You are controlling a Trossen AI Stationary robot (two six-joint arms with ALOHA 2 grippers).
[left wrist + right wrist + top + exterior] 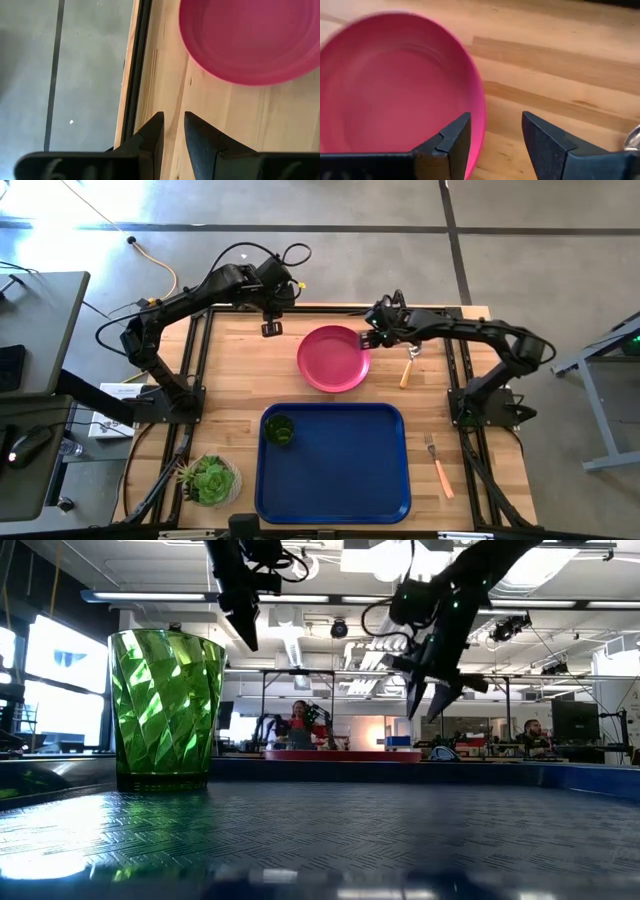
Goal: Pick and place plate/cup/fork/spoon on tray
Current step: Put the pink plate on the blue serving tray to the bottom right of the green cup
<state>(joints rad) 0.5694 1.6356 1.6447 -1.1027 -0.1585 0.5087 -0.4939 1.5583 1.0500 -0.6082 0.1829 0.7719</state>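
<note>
The pink plate point(333, 358) lies flat on the wooden table, beyond the dark-blue tray point(340, 480). The green cup point(279, 429) stands upright in the tray's far left corner. The spoon point(408, 366) lies right of the plate, and the fork point(438, 463) lies right of the tray. My right gripper point(368, 338) is open above the plate's far right rim point(479, 100), one finger over the plate and one outside it; in the low view point(430, 690) it hangs clear above the plate point(345, 754). My left gripper point(272, 328) hangs left of the plate, empty, its fingers point(172, 130) a narrow gap apart.
A potted succulent point(210, 480) stands at the near left corner, beside the tray. The table's far edge point(131, 80) runs close by my left gripper. Bare wood lies between the plate and the tray.
</note>
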